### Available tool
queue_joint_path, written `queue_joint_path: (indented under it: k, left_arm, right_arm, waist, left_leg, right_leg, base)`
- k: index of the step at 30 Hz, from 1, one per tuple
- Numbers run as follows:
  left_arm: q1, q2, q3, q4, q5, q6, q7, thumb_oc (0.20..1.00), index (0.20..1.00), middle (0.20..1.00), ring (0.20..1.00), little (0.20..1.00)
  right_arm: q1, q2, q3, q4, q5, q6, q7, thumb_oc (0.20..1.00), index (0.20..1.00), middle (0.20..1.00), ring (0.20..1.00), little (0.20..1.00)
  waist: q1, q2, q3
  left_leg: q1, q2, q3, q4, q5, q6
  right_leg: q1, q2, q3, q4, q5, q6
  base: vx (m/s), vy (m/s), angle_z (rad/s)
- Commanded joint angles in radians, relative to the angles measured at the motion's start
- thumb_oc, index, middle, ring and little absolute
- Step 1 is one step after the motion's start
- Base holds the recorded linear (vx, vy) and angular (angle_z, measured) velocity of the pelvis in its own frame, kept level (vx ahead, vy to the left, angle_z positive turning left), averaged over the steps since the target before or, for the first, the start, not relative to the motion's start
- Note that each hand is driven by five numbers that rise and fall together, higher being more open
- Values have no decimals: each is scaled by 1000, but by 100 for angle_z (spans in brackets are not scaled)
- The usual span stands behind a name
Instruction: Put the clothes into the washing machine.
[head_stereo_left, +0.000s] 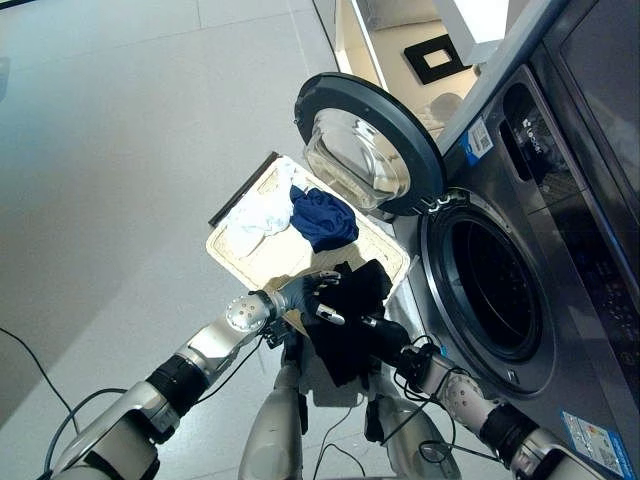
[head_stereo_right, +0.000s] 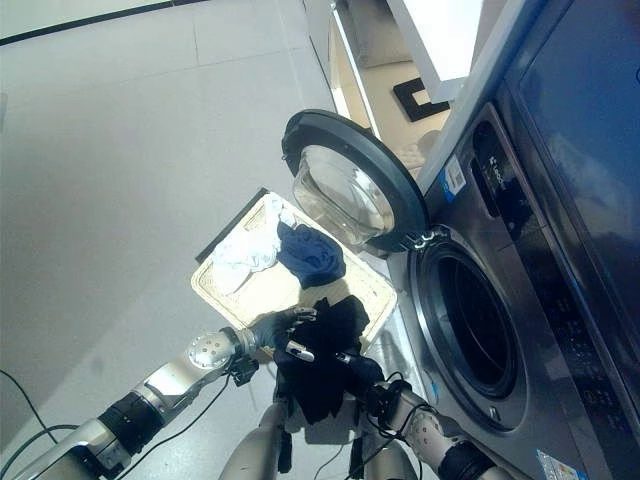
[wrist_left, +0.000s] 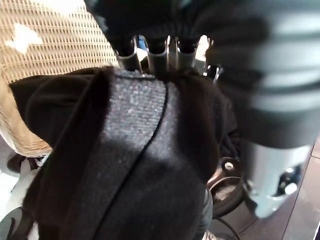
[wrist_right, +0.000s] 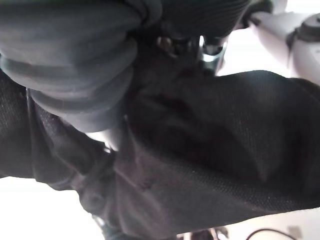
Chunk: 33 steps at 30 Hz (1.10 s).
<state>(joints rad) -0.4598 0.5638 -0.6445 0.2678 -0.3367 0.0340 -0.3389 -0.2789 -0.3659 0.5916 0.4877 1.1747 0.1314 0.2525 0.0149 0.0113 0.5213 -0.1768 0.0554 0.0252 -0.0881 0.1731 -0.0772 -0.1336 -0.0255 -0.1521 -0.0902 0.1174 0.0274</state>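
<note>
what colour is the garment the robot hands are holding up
Black. The garment hangs between the left robot hand and right robot hand, clearest in the left eye view.

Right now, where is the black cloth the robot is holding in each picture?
Left eye view: the black cloth hangs low in the middle, between both hands, beside the basket.
Right eye view: the cloth hangs low in the middle, below the basket.
Left wrist view: it drapes across the middle.
Right wrist view: it spreads across the lower part.
Shared landmark: the washing machine's open door.
</note>
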Motion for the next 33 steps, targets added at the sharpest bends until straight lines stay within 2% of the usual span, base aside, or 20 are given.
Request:
queue_joint_path:
  k: [1,4,8,11,16,19,22,24,25,27,28,30,31,32,33]
  left_arm:
    - [17,-65,11,23,-61,-15,142,1000,1000,1000,1000,1000]
    - [55,-94,71,112,-83,-27,391,1000,1000,1000,1000,1000]
    - [94,-119,149,190,-76,-92,600,1000,1000,1000,1000,1000]
    - [115,-134,194,227,-101,-138,703,1000,1000,1000,1000,1000]
    - [133,-174,256,306,-155,-209,786,1000,1000,1000,1000,1000]
    - [134,-199,289,358,-211,-236,778,1000,1000,1000,1000,1000]
    - [132,-205,304,383,-226,-235,746,1000,1000,1000,1000,1000]
    - [133,-198,303,379,-213,-228,727,1000,1000,1000,1000,1000]
    - [135,-190,301,372,-216,-223,719,1000,1000,1000,1000,1000]
    - [147,-172,299,352,-223,-217,700,1000,1000,1000,1000,1000]
    - [157,-158,294,331,-225,-211,688,1000,1000,1000,1000,1000]
    - [173,-129,289,294,-236,-197,671,1000,1000,1000,1000,1000]
    - [177,-121,288,285,-238,-195,663,1000,1000,1000,1000,1000]
    - [191,-99,286,260,-250,-188,649,1000,1000,1000,1000,1000]
    - [200,-88,286,249,-256,-186,640,1000,1000,1000,1000,1000]
  right_arm:
    - [-45,66,-50,-78,111,-79,3,200,200,200,200,200]
    - [-39,77,-102,-15,174,-103,-20,200,200,200,200,200]
    - [-37,90,-151,59,218,-112,-35,200,200,200,200,200]
    - [-41,100,-183,114,244,-116,-50,200,200,200,200,200]
    - [-80,125,-274,280,309,-111,-56,200,200,200,200,200]
    - [-128,138,-366,402,416,-126,-65,200,200,200,200,200]
    - [-182,131,-470,464,543,-181,-112,200,200,200,200,200]
    - [-218,103,-555,466,640,-245,-152,200,200,200,200,200]
    - [-233,79,-597,470,678,-256,-160,200,200,200,200,200]
    - [-257,38,-664,458,750,-328,-201,200,200,200,200,200]
    - [-270,13,-714,438,797,-405,-221,200,200,200,200,200]
    - [-282,-30,-795,390,797,-532,-284,200,200,200,200,200]
    - [-286,-41,-817,377,797,-570,-294,200,200,200,200,200]
    - [-285,-68,-866,328,797,-669,-326,200,200,200,200,200]
    - [-286,-85,-894,301,797,-738,-335,200,200,200,200,200]
  waist:
    - [-16,-20,-19]
    - [-12,-13,-13]
    - [-6,-5,-4]
    - [-4,2,-1]
    - [-2,26,-1]
    - [-2,45,-1]
    - [-4,63,-1]
    - [-5,73,-1]
    - [-5,76,-1]
    - [-6,81,-1]
    - [-5,82,-1]
    - [-5,82,-1]
    - [-5,82,-1]
    - [-5,80,-1]
    - [-7,79,-1]
  left_leg:
    - [26,-98,31,1,-91,33]
    - [18,-102,28,3,-86,33]
    - [11,-104,27,5,-84,33]
    - [-1,-106,27,6,-82,32]
    - [-35,-107,31,10,-77,31]
    - [-62,-109,39,15,-75,30]
    - [-88,-109,48,24,-76,27]
    - [-106,-110,53,28,-78,25]
    - [-114,-110,56,31,-79,24]
    - [-124,-109,59,34,-82,24]
    - [-133,-108,62,35,-84,24]
    - [-140,-106,64,34,-87,25]
    - [-143,-105,64,34,-86,25]
    - [-142,-103,63,34,-90,26]
    - [-135,-102,62,33,-98,25]
  right_leg:
    - [-52,8,12,49,-21,65]
    - [-61,5,8,53,-21,65]
    - [-70,0,3,56,-21,64]
    - [-81,-3,3,56,-18,63]
    - [-122,-12,1,63,-10,62]
    - [-154,-19,5,71,-6,63]
    - [-183,-23,6,83,-4,66]
    - [-202,-26,5,87,-2,69]
    - [-208,-27,4,87,-2,70]
    - [-220,-26,5,90,-2,73]
    - [-229,-25,7,92,-1,75]
    - [-236,-22,7,93,-2,77]
    - [-239,-22,7,93,-1,77]
    - [-237,-19,6,91,-2,79]
    - [-230,-17,6,90,-8,80]
  base:
    - [0,0,0]
    - [-2,-26,2]
    - [0,-17,0]
    - [0,0,0]
    - [7,-30,2]
    - [20,-52,-1]
    - [33,-55,-1]
    - [29,-69,-1]
    - [26,-73,-2]
    - [24,-74,-1]
    - [17,-82,-2]
    - [13,-79,-4]
    - [19,-77,-5]
    - [38,-71,-8]
    - [21,-73,-10]
